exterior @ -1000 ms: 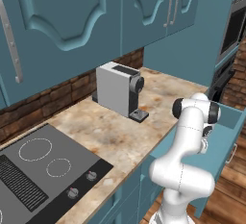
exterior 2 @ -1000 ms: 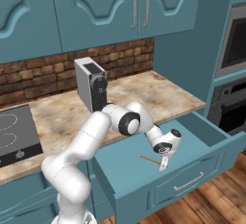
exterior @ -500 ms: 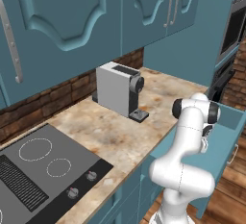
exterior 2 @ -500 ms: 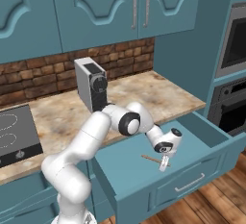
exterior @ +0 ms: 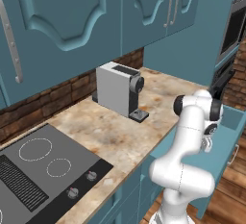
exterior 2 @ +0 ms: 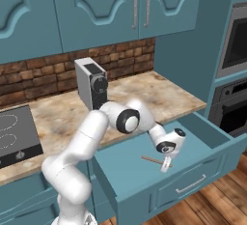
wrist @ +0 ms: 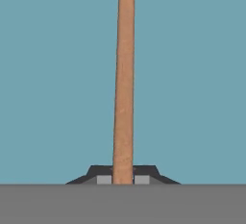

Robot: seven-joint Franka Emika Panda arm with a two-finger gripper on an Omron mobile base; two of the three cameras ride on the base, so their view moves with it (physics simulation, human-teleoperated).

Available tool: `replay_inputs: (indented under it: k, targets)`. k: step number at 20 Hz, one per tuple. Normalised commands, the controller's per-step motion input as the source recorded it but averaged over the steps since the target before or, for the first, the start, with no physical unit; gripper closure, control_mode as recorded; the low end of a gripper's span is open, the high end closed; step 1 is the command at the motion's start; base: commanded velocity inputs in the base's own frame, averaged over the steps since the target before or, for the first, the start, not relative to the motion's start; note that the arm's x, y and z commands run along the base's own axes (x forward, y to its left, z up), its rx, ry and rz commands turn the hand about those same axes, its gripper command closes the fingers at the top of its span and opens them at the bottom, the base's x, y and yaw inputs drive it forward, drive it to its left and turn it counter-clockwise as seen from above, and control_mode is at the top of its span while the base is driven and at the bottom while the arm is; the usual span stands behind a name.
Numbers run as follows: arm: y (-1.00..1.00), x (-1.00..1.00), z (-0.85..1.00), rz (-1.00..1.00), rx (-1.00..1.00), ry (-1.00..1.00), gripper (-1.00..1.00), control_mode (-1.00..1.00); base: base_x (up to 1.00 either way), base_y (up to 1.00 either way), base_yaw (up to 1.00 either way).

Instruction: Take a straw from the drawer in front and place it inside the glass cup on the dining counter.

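Pinching straw (wrist: pixel 124 74) now, jaws newly closed, inside open drawer (exterior 2: pixel 202 133)

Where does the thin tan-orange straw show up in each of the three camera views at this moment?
Left base view: I cannot make it out; the white arm stands in front of the open teal drawer.
Right base view: the thin tan-orange straw lies on the drawer floor, lower centre-right, at the claw.
Hand view: it runs up the middle, pinched between the shut claw's tips.
Shared landmark: the boxy grey coffee machine on the counter.
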Motion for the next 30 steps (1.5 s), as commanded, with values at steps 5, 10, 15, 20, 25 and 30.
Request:
replay_inputs:
  k: [5,10,15,20,25,30]
  targets:
    - [0.00,-0.61,0.77,-0.03,0.00,-0.01,1.00,-1.00,0.00,0.00,0.00]
    - [0.04,-0.66,0.98,0.00,-0.02,-0.03,1.00,-1.00,0.00,0.00,0.00]
    - [0.09,-0.50,0.88,0.02,-0.09,-0.01,1.00,-1.00,0.00,0.00,0.00]
    - [0.21,-0.34,1.00,0.12,-0.10,0.05,1.00,-1.00,0.00,0.00,0.00]
    - [0.47,-0.03,1.00,0.01,-0.06,0.11,1.00,-1.00,0.00,0.00,0.00]
    - [0.41,-0.10,1.00,0.00,0.00,0.11,1.00,-1.00,0.00,0.00,0.00]
